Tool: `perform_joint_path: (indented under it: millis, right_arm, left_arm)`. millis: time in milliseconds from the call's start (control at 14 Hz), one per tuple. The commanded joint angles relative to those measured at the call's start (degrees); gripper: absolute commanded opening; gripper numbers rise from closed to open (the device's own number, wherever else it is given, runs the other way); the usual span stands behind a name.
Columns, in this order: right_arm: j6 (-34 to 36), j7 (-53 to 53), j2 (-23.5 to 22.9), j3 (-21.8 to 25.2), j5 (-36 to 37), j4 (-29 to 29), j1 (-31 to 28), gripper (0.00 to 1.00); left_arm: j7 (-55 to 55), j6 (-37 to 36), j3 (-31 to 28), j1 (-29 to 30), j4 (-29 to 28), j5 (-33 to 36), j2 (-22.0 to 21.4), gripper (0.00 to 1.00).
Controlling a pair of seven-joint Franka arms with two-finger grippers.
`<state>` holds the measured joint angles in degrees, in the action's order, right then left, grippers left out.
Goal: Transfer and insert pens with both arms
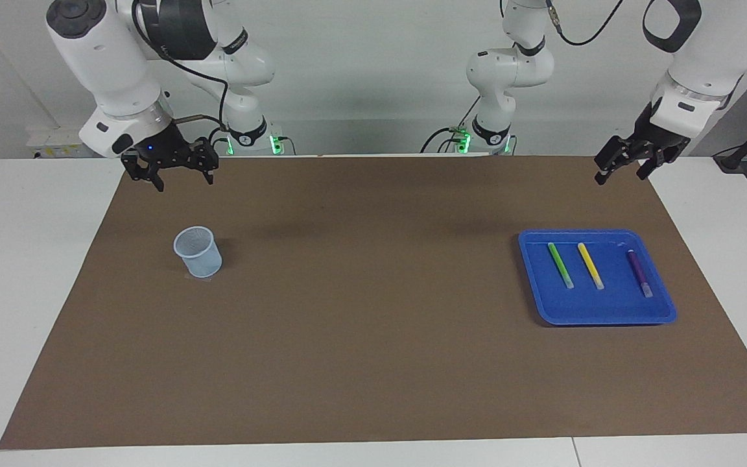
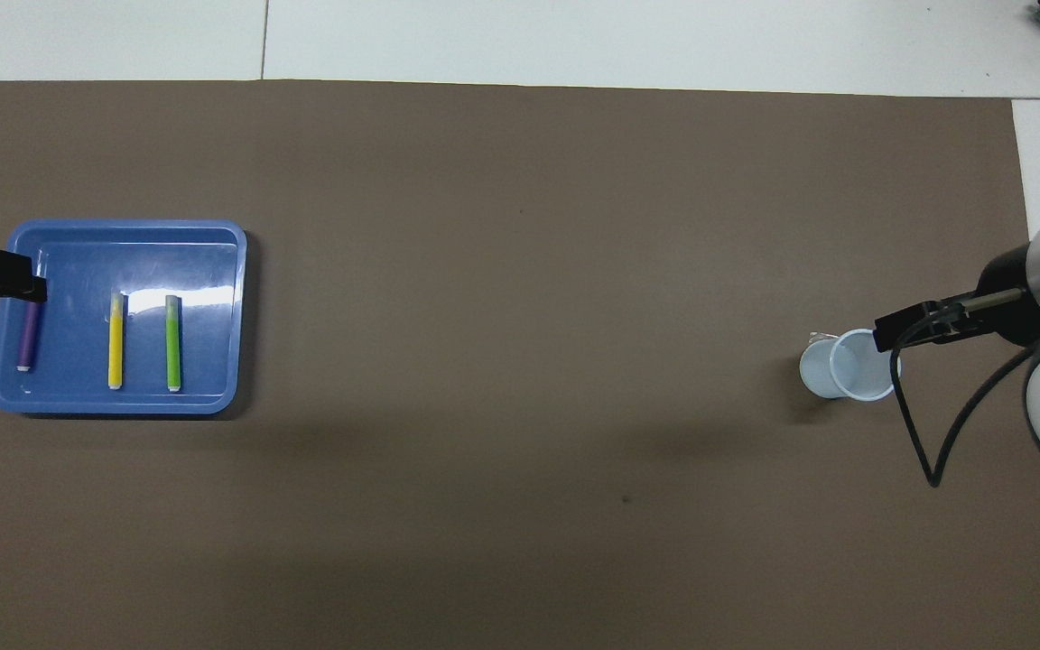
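Observation:
Three pens lie side by side in a blue tray (image 1: 597, 316) toward the left arm's end of the table: green (image 1: 560, 264), yellow (image 1: 590, 265) and purple (image 1: 639, 272). The overhead view also shows the green (image 2: 173, 343), yellow (image 2: 116, 341) and purple (image 2: 28, 338) pens. My left gripper (image 1: 621, 176) is open and empty, raised over the mat beside the tray. My right gripper (image 1: 183, 181) is open and empty, raised over the mat beside a pale blue cup (image 1: 198, 251).
The cup (image 2: 849, 366) stands upright toward the right arm's end of the brown mat (image 1: 360, 311). The mat covers most of the white table. A black cable (image 2: 922, 433) hangs from the right arm beside the cup.

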<state>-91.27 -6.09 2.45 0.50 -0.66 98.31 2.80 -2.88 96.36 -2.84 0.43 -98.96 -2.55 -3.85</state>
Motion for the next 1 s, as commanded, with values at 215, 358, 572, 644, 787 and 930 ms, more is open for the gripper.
perform_joint_path:
  millis: [215, 358, 572, 644, 787, 930]
  right_arm:
    - [0.3, -0.8, -0.1, 0.1, -0.6, -0.4, -0.3, 1.00]
    - [0.3, -0.8, -0.1, 0.1, -0.6, -0.4, -0.3, 1.00]
    - [0.3, -0.8, -0.1, 0.1, -0.6, -0.4, -0.3, 1.00]
    - [0.3, -0.8, -0.1, 0.1, -0.6, -0.4, -0.3, 1.00]
    - [0.3, -0.9, -0.1, 0.1, -0.6, -0.4, -0.3, 1.00]
    - [0.3, -0.8, -0.1, 0.1, -0.6, -0.4, -0.3, 1.00]
  left_arm:
    - [0.4, 6.3, 0.4, 0.3, -9.9, -0.6, -4.0, 1.00]
    - [0.3, 8.9, 0.4, 0.3, -12.0, -0.6, -3.9, 1.00]
    - [0.3, 12.1, 0.4, 0.3, -14.7, -0.6, -3.2, 1.00]
    - [0.3, 13.4, 0.4, 0.3, -15.5, -0.6, -2.8, 1.00]
    - [0.3, 16.2, 0.4, 0.3, -17.3, -0.6, -2.0, 1.00]
    - [0.3, 17.8, 0.5, 0.3, -17.8, -0.6, -0.7, 1.00]
